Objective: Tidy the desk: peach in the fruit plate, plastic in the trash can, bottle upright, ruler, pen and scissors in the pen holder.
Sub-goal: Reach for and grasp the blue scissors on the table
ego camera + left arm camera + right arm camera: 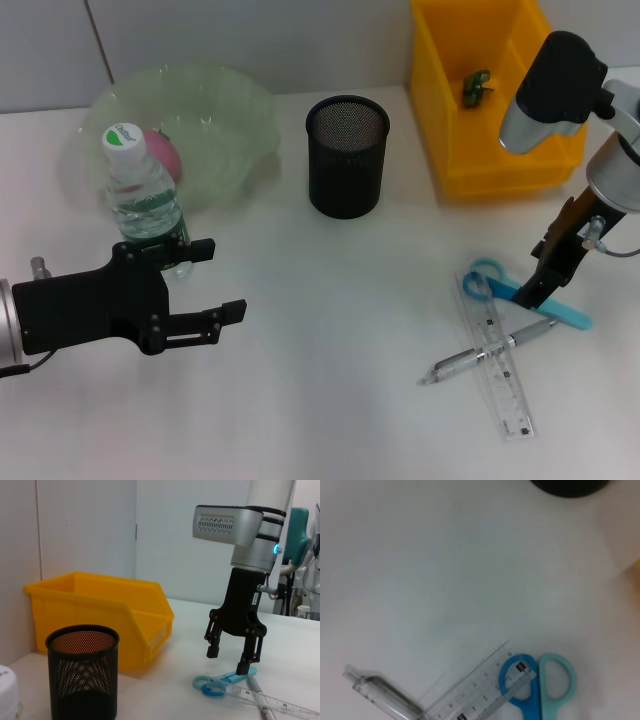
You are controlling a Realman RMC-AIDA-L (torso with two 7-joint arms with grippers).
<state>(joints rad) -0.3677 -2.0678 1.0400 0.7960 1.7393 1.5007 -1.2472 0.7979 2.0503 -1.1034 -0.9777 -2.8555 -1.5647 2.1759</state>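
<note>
- The peach [163, 150] already lies in the plate [235, 110], a crinkled, translucent green bowl at the desk's far left; I see only its pink, rounded side behind the bottle.
- The bottle [143, 200] stands upright just in front of the plate: clear ribbed plastic, white cap with a green mark. That step looks done.
- A small dark green scrap [475, 88] sits in the yellow bin [500, 165], a hard, open-fronted plastic box at the far right corner; I judge it is the plastic, binned.
- Left to do: scissors [520, 292], ruler [495, 355] and pen [485, 352]. They lie crossed in a heap near the right edge, none in the holder [346, 155].
- The holder is a black wire-mesh cylinder, far centre, between plate and bin; it looks empty.
- The scissors have blue looped plastic handles; the ruler is flat, clear and printed, lying over one loop; the pen is slim, clear-barrelled with metal parts.
- My right claw [232, 661] points down over the scissors, fingers spread moderately wide, one fingertip at or just above the blade end, gripping nothing.
- My left claw [205, 300] hovers low at the left edge, just in front of the bottle, fingers wide apart and empty.
</note>
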